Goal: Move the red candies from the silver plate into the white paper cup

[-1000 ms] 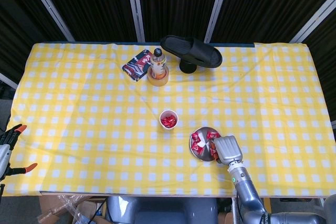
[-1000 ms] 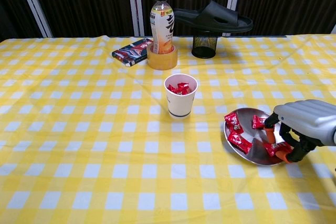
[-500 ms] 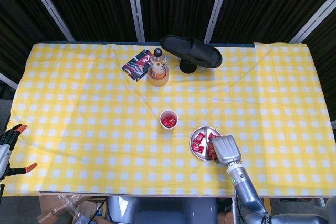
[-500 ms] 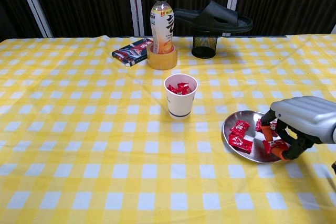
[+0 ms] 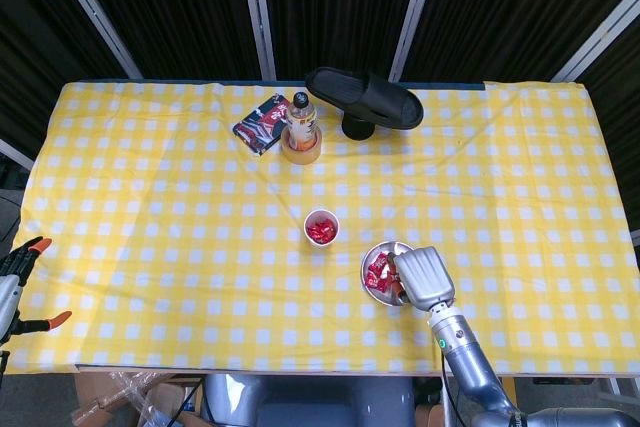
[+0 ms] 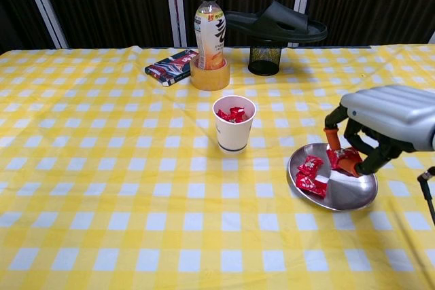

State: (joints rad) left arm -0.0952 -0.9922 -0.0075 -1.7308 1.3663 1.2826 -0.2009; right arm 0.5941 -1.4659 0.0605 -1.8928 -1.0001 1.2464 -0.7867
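Right hand (image 6: 370, 134) over plate (image 6: 353, 195), gripping candy (image 6: 344, 159).
Three candies (image 6: 310, 174) on plate; cup (image 6: 234, 124) holding more.

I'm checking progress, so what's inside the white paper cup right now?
The white paper cup holds red candies near its rim. How many lie beneath them is hidden by the top ones and the cup wall.

Silver-shelled right hand (image 6: 380, 123) with black, orange-tipped fingers (image 6: 331, 135).
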